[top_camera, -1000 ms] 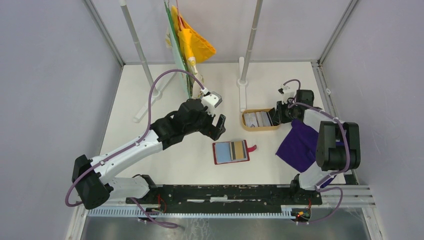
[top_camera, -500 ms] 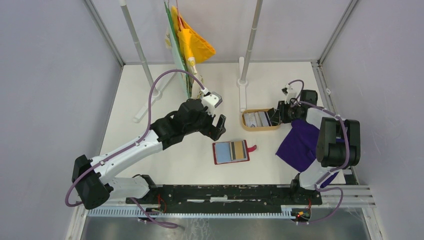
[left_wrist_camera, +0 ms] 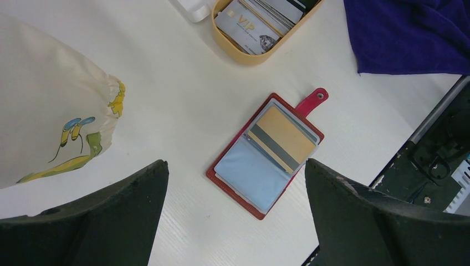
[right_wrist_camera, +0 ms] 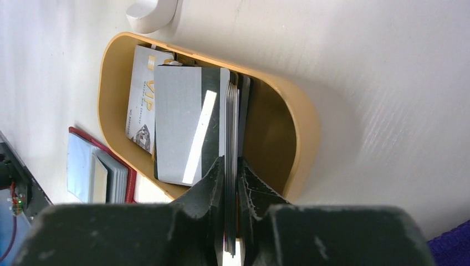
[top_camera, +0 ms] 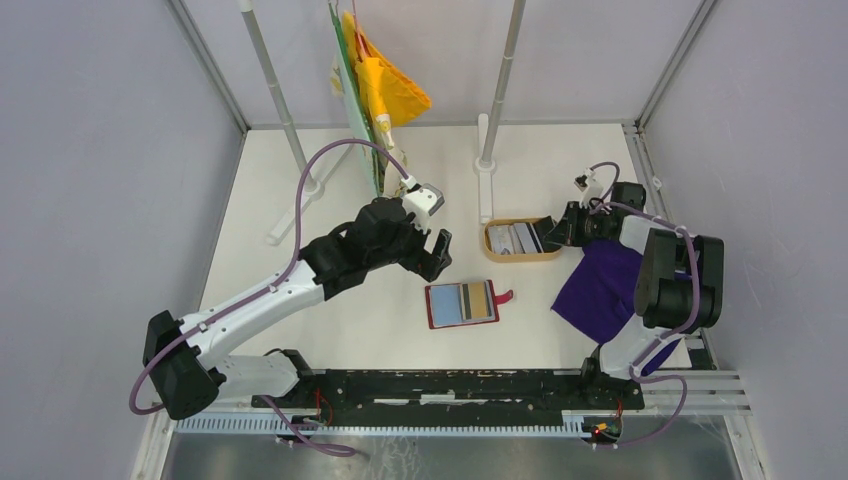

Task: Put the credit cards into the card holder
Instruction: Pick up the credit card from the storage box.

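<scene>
The dark-red card holder (top_camera: 462, 304) lies open on the table, a tan card and pale sleeves showing, snap tab to the right; it also shows in the left wrist view (left_wrist_camera: 266, 152) and at the edge of the right wrist view (right_wrist_camera: 100, 172). The credit cards (top_camera: 513, 238) lie in an oval wooden tray (top_camera: 520, 256). My right gripper (right_wrist_camera: 230, 166) is shut on a stack of several cards (right_wrist_camera: 231, 111) held on edge at the tray's right end (right_wrist_camera: 299, 127). A grey card (right_wrist_camera: 177, 122) and a white VIP card (right_wrist_camera: 141, 100) lean in the tray. My left gripper (top_camera: 437, 251) is open, above and left of the holder.
A purple cloth (top_camera: 600, 290) lies under my right arm, also in the left wrist view (left_wrist_camera: 410, 33). A white bag with print (left_wrist_camera: 50, 100) hangs at the back. Two poles on white feet (top_camera: 488, 150) and hanging yellow cloth (top_camera: 385, 85) stand at the back.
My right gripper has turned a little at the tray's right end with the cards pinched. My left arm has not moved.
</scene>
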`<move>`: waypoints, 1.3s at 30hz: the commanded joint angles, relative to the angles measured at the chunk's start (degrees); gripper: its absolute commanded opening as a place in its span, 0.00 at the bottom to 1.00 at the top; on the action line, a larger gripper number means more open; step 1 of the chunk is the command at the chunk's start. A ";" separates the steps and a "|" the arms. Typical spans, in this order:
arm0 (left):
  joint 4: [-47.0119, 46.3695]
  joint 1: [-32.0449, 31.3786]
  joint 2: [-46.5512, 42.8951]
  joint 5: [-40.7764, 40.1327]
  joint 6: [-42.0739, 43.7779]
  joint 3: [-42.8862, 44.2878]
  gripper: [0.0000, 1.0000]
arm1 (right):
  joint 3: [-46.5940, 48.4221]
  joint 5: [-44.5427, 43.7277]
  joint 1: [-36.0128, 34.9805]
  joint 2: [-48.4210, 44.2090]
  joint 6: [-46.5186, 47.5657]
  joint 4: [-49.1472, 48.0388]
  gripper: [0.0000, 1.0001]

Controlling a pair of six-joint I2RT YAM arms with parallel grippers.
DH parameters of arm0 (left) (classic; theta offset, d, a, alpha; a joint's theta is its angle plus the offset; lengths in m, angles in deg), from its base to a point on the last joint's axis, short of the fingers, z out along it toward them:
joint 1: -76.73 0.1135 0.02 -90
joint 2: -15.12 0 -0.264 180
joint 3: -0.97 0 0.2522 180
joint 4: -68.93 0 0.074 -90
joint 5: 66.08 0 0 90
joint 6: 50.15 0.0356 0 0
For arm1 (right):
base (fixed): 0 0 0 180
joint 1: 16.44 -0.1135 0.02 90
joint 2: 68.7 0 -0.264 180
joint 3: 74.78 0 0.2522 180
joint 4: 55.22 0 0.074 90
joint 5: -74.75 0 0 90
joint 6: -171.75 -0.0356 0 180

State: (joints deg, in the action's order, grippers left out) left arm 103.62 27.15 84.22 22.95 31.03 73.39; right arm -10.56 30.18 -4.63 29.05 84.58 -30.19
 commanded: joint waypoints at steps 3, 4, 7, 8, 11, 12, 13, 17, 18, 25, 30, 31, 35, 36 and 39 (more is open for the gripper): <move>-1.88 0.28 -1.95 0.71 3.60 1.36 0.98 | 0.61 1.90 0.94 0.93 -0.72 -0.43 0.13; -1.86 0.29 -1.95 0.71 3.63 1.37 0.98 | 0.52 2.33 1.03 1.07 -0.65 -0.52 0.14; -1.88 0.32 -2.04 0.71 3.62 1.38 0.98 | 0.50 3.35 1.22 1.60 -0.58 -0.71 0.21; -1.86 0.33 -2.04 0.71 3.62 1.38 0.98 | 0.52 3.65 1.34 1.63 -0.55 -0.81 0.25; -1.86 0.28 -2.04 0.71 3.59 1.38 0.99 | 0.52 4.83 1.73 1.98 -0.99 -1.65 0.30; -1.90 0.28 -2.08 0.71 3.63 1.38 0.98 | 0.52 5.01 1.81 2.08 -1.27 -1.83 0.30; -1.86 0.30 -2.03 0.71 3.59 1.38 0.99 | 0.59 5.17 1.94 2.22 -1.43 -1.99 0.29; -1.90 0.30 -1.95 0.71 3.57 1.38 0.99 | 0.78 5.89 2.32 2.70 -1.92 -2.35 0.24; -1.82 0.28 -1.95 0.71 3.62 1.38 0.99 | 0.78 6.09 2.33 2.75 -2.22 -2.55 0.19; -1.77 0.32 -2.04 0.71 3.63 1.37 0.99 | 0.44 9.07 3.04 3.19 -2.75 -3.49 0.00; -1.86 0.28 -2.04 0.71 3.63 1.38 1.00 | -0.01 9.66 3.24 4.06 -2.47 -4.09 0.01; -1.86 0.30 -2.04 0.71 3.57 1.38 1.00 | -0.01 9.68 3.22 4.49 -2.19 -4.08 0.02; -1.86 0.28 -1.96 0.71 3.64 1.38 1.00 | 0.51 10.07 3.29 6.00 -0.88 -3.25 0.08; -1.86 0.32 -1.95 0.71 3.67 1.38 1.00 | 0.61 9.91 3.26 6.23 -0.61 -3.06 0.05; -1.86 0.28 -1.87 0.71 3.71 1.38 1.00 | 0.99 8.02 3.30 6.39 0.33 -2.30 0.00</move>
State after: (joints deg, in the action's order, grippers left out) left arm 103.60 27.15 83.93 22.95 31.03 73.39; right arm -10.45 41.00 -1.66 33.64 82.15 -33.38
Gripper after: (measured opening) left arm 0.993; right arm 0.078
